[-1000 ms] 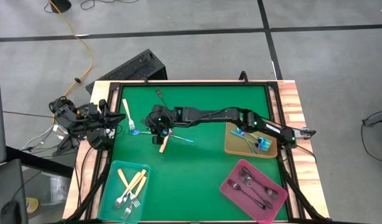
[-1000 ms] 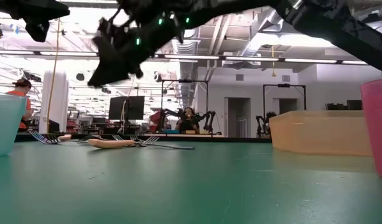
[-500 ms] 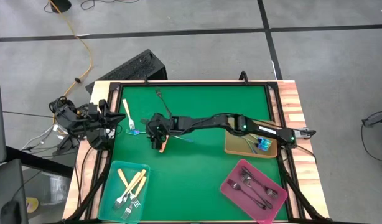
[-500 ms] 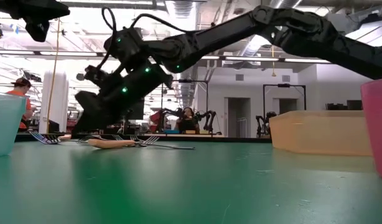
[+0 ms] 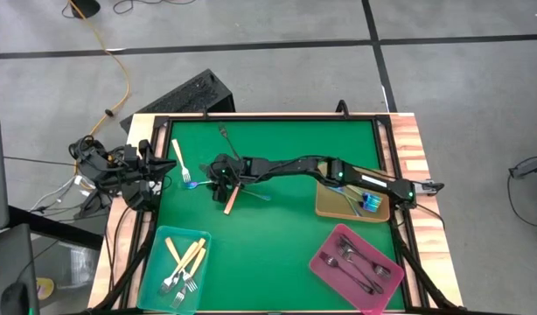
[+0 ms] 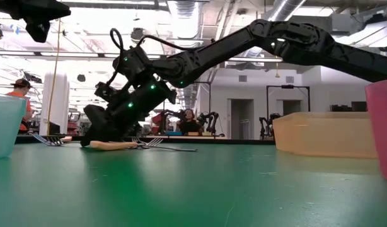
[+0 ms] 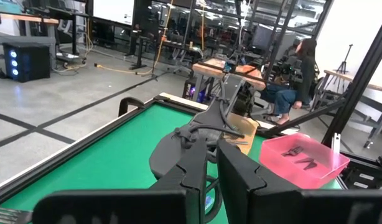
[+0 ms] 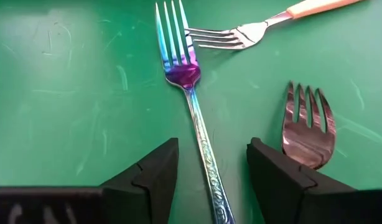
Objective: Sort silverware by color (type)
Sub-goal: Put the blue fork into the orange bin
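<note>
An iridescent blue-rainbow fork [image 8: 190,102] lies flat on the green table [image 5: 286,236], its handle running straight into the gap between the two dark fingers [image 8: 147,177] of the right gripper [image 8: 209,180], tines pointing away from the wrist. The jaws stand apart, one on each side of the handle, and neither finger touches the metal in the wrist view. Just beyond the fork's tines lies a cream-handled fork [image 8: 265,25], its prongs close to the rainbow prongs, and beside the other finger a copper-coloured fork head [image 8: 308,127] shows. From above, the right gripper [image 5: 220,172] sits at the table's left-centre with its arm stretched long and low across the mat from the right edge, passing over the tan tray [image 5: 331,208], which holds more blue forks. In the low view the gripper [image 6: 102,129] is tipped down, its fingertips at the table surface by the cream handle. The left gripper [image 5: 150,171] waits at the table's left edge, fingers together. The teal tray [image 5: 163,241] holds cream-handled forks, and the pink tray [image 5: 325,267] holds dark ones.
</note>
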Action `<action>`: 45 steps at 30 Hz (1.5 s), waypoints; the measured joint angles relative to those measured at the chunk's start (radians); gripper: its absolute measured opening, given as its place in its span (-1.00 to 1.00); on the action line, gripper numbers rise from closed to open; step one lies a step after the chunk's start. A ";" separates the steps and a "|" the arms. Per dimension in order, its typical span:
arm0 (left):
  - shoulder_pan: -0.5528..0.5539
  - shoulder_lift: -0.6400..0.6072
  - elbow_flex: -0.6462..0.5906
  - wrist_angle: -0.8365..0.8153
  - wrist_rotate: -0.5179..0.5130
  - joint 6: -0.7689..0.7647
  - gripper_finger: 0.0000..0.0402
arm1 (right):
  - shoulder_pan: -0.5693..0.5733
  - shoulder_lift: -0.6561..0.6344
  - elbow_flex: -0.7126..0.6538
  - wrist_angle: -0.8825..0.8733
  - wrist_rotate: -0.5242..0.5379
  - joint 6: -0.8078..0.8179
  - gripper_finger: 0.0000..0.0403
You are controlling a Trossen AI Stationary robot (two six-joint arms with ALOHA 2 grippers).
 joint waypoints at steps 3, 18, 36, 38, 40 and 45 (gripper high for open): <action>0.000 0.000 0.000 0.000 0.000 0.000 -0.89 | 0.001 0.012 0.002 -0.015 0.003 -0.001 0.01; 0.000 0.000 0.000 0.000 0.000 0.000 -0.89 | 0.009 0.022 0.002 -0.082 0.004 0.005 -0.83; 0.000 0.000 0.000 -0.002 0.000 0.000 -0.89 | 0.028 -0.098 -0.011 -0.128 0.013 0.030 -0.83; 0.000 0.000 0.000 -0.002 0.000 0.000 -0.89 | 0.028 -0.125 -0.008 -0.124 0.012 0.030 -0.83; 0.000 0.000 0.000 -0.003 0.000 -0.001 -0.89 | 0.028 -0.147 -0.006 -0.116 0.013 0.030 -0.83; 0.000 0.000 0.000 -0.003 -0.001 -0.002 -0.89 | 0.031 -0.179 -0.007 -0.133 0.014 0.016 -0.83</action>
